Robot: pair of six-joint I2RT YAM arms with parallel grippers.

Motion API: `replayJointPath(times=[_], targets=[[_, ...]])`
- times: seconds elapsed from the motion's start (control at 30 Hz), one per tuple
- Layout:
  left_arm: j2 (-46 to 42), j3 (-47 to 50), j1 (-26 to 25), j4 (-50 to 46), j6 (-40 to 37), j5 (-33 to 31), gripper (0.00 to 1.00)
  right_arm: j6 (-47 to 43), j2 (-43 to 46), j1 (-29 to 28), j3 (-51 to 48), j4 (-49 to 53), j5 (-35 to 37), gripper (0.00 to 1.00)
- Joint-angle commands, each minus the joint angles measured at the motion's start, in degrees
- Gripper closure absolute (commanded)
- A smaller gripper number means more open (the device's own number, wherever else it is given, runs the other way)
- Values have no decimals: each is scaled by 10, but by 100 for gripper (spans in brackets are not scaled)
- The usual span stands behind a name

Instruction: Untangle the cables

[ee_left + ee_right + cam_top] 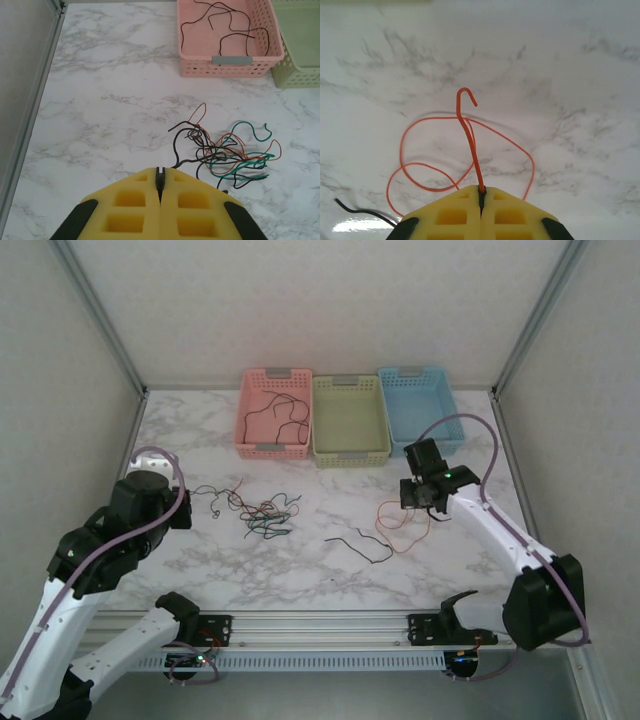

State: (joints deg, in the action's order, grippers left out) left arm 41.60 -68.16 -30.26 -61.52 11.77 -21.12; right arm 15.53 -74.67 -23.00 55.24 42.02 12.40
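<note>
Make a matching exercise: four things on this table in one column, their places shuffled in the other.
1 orange cable
2 tangled bundle
3 lone black cable
4 curled black cables

A in the pink basket
B just ahead of the left gripper
C pinched in the jaws of the right gripper
D lying alone between bundle and orange cable

Pairs: 1-C, 2-B, 3-D, 4-A

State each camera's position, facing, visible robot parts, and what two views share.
Top external: above and behind, looking down on the white marbled table; left arm, right arm show.
Left wrist: behind the left gripper, jaws shut and empty; looks forward over the tangle of thin coloured cables to the pink plastic basket.
Right wrist: behind the right gripper, jaws shut on a thin orange cable; looks down at the table.
Shared: top external and left wrist show tangle and basket.
</note>
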Motion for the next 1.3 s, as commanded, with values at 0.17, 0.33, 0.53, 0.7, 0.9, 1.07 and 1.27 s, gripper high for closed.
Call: replayJointPath(times=[0.17,0.33,0.53,0.7,0.9,1.07,1.27], targets=[[-9,2,5,3,3,10,100,38,-106,12,-16,-36,-42,100],[-5,5,5,6,0,10,100,40,-145,21,-6,-21,-36,92],[2,10,5,14,-6,6,100,46,-145,20,-12,-12,-28,75],[4,12,5,17,-8,6,100,60,-138,20,-14,-1,-38,58],[-4,20,5,18,-6,7,100,124,-94,21,-21,35,-67,55],[-7,24,5,22,-6,10,100,197,-29,20,-37,46,-78,43],[-1,19,5,25,-16,11,100,279,-14,21,-88,30,-102,34]])
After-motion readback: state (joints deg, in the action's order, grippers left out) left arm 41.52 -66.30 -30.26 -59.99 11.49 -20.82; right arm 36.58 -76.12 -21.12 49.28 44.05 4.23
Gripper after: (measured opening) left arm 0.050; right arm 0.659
